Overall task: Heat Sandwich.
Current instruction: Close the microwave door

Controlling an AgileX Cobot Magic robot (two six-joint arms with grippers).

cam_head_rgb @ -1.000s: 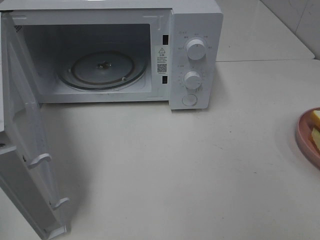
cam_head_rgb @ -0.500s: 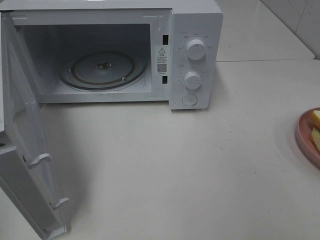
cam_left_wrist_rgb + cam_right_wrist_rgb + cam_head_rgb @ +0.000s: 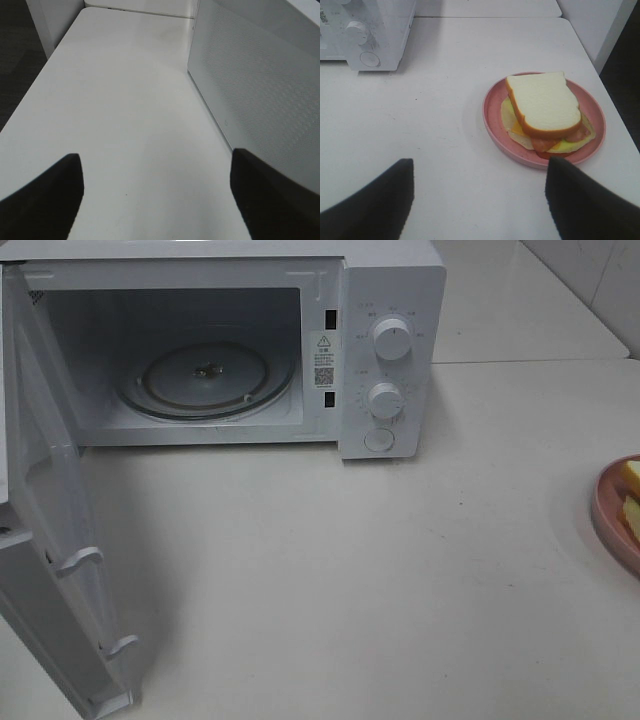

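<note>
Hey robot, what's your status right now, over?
Left gripper and right gripper open, empty. Sandwich on pink plate, untouched. Microwave door open, turntable bare. Nothing in the way.

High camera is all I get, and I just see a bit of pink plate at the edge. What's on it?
Observer: A sandwich, white bread on top, on the plate.
Operator: Is a gripper holding it?
Observer: No. The right gripper is open, short of the plate.
Operator: And the other one?
Observer: The left gripper is open too, empty, beside the microwave door.
</note>
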